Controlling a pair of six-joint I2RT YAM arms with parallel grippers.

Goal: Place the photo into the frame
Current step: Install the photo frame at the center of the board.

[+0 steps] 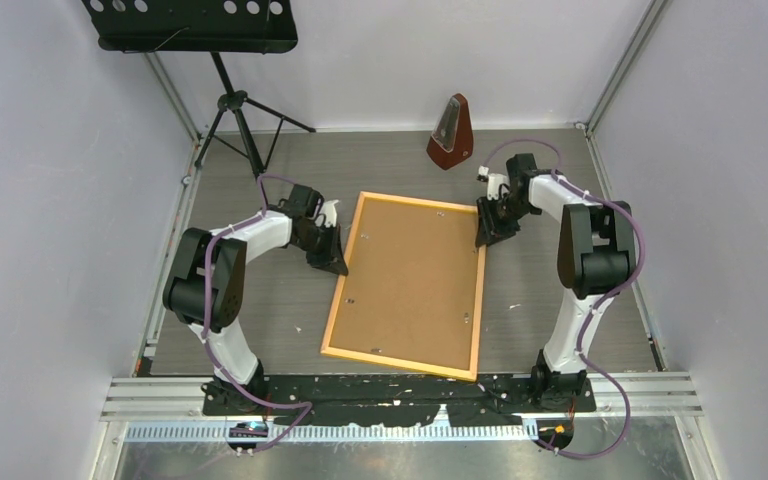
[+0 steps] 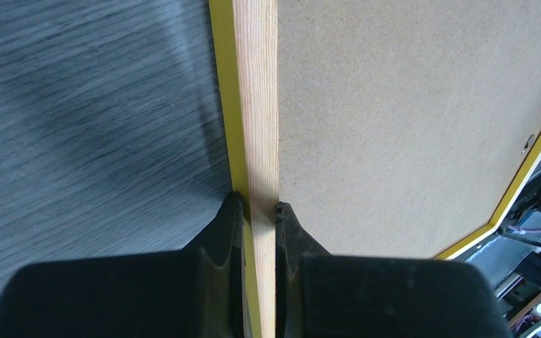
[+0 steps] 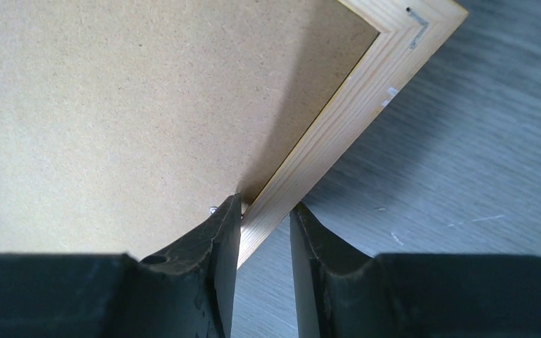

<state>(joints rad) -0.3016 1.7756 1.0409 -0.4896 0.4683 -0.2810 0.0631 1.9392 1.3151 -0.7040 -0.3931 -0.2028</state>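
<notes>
The frame (image 1: 342, 275) lies flat on the grey table, back side up, with a plain brown backing sheet (image 1: 410, 280) filling it. The photo is out of view. My left gripper (image 1: 337, 264) is shut on the frame's left strip (image 2: 260, 105), which is clamped between both fingers (image 2: 259, 208). My right gripper (image 1: 482, 238) straddles the right strip (image 3: 338, 120) near the far right corner. Its jaws (image 3: 266, 208) stand narrowly open: the inner finger touches the strip, and the outer finger's tip meets its outer edge.
A brown metronome (image 1: 451, 131) stands at the back behind the frame. A black music stand (image 1: 230, 100) on a tripod fills the back left. Walls close in the table on three sides. Small metal tabs (image 1: 466, 318) sit on the backing sheet.
</notes>
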